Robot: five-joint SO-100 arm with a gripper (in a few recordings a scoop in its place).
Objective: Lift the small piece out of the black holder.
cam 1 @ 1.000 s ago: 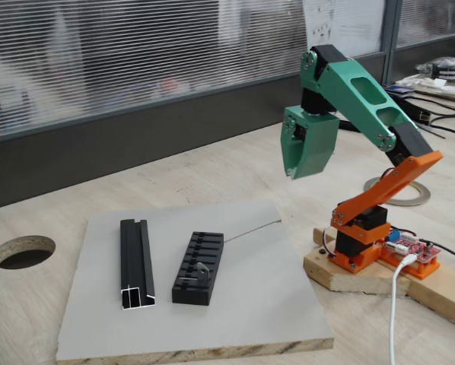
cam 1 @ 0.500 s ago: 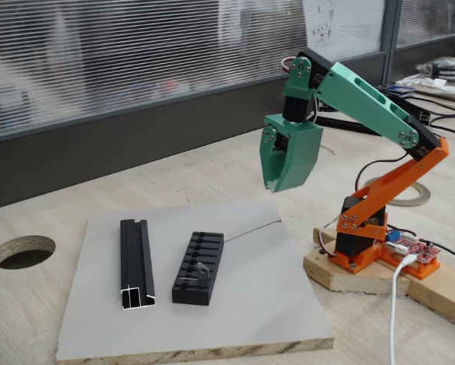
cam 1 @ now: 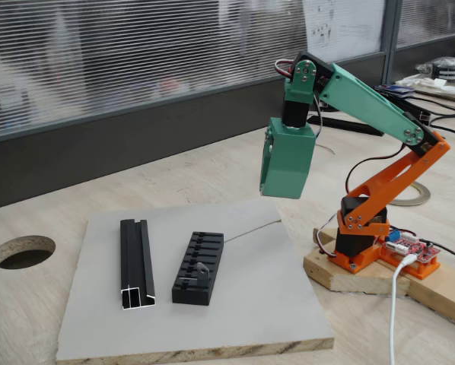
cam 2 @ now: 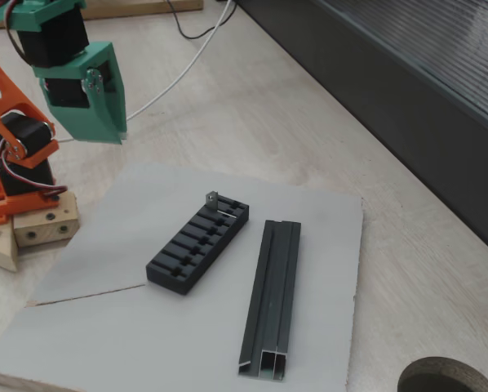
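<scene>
A pale wooden tabletop (cam 1: 212, 163) carries a grey board (cam 1: 235, 304) with a raw plywood edge. On the board the black holder (cam 1: 198, 268) lies at centre, a longer black channel rail (cam 1: 135, 263) just beside it at 9 o'clock. A round hole (cam 1: 22, 251) pierces the tabletop at 9 o'clock of the board; a wooden block (cam 1: 364, 277) under the arm's base sits at 3 o'clock

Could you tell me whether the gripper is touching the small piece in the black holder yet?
Apart. In both fixed views the gripper hangs well above the board, clear of the small piece standing in the black holder.
</scene>
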